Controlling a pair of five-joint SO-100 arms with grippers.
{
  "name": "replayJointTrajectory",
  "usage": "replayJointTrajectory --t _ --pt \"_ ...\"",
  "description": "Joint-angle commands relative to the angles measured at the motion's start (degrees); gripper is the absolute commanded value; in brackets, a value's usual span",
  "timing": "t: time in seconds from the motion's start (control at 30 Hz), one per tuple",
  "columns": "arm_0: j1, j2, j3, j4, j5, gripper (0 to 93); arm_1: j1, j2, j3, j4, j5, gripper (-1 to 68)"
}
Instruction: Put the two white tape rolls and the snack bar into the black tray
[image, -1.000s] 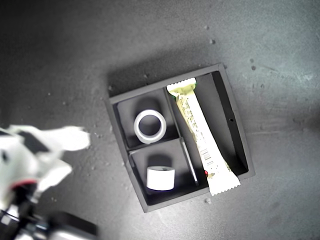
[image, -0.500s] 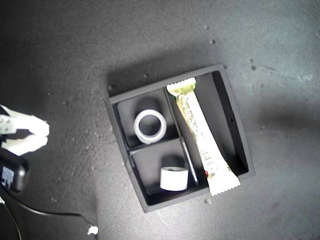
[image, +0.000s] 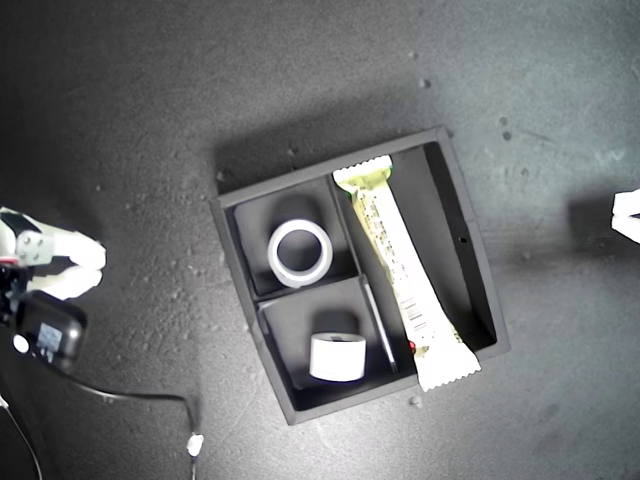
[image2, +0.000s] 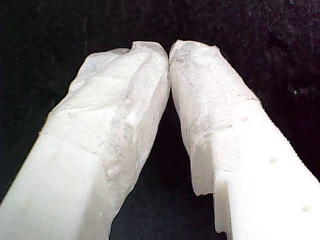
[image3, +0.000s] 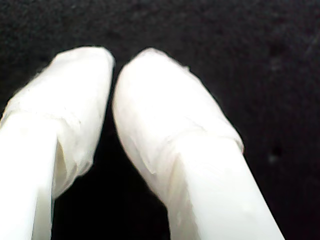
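Both rolls and the snack bar (image: 405, 272) sit in the black tray (image: 228, 250); my first gripper (image2: 169, 50) and my second gripper (image3: 114, 67) pressed together, empty, over bare tabletop (image: 150, 120)

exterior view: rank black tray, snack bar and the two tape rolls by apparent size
1. black tray
2. snack bar
3-4. flat tape roll and on-edge tape roll: they look about alike; different poses make ranking unsure.

Bare desk (image: 300, 80) lies open all round the black tray (image: 228, 262) — only my grippers, a black device and a dark cable (image: 130, 397) show near the exterior view's edges — while the tray's raised walls fence its filled compartments.
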Motion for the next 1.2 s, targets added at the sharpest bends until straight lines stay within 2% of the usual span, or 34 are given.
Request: replayJointTrajectory --t 0.0,0.13,0.3,0.37,0.47,0.6,0.67,0.77,1.17 --pt "-1.05 2.81 3.34 0.18 0.79 0.0 -0.35 0.53 4.48 -2.9 -0.26 -0.4" --pt "-1.58 2.81 3.34 3.52 -1.32 0.0 0.88 0.53 4.48 3.43 0.88 -0.4" --pt "-3.87 2.9 3.34 8.26 -5.8 2.6 1.58 0.53 4.57 15.56 6.94 0.0" --pt "-4.66 2.9 3.34 8.26 -5.89 2.7 -1.05 0.35 4.57 16.17 8.7 0.2" --pt "-4.48 2.9 3.34 8.26 -6.86 3.5 -2.81 0.44 4.57 16.17 8.7 4.3" --pt "-4.13 2.9 3.34 8.26 -0.35 3.5 -2.72 0.44 4.57 16.17 8.09 4.3" --pt "-2.72 2.9 3.34 8.26 -0.26 3.5 -2.99 0.44 4.57 16.17 8.0 4.3" --pt "-2.46 2.9 3.34 8.26 8.79 3.5 -2.99 0.44 4.57 16.17 8.0 4.3" --pt "-2.46 2.9 3.34 8.26 8.44 3.5 -2.99 0.44 4.57 16.17 8.0 4.3"
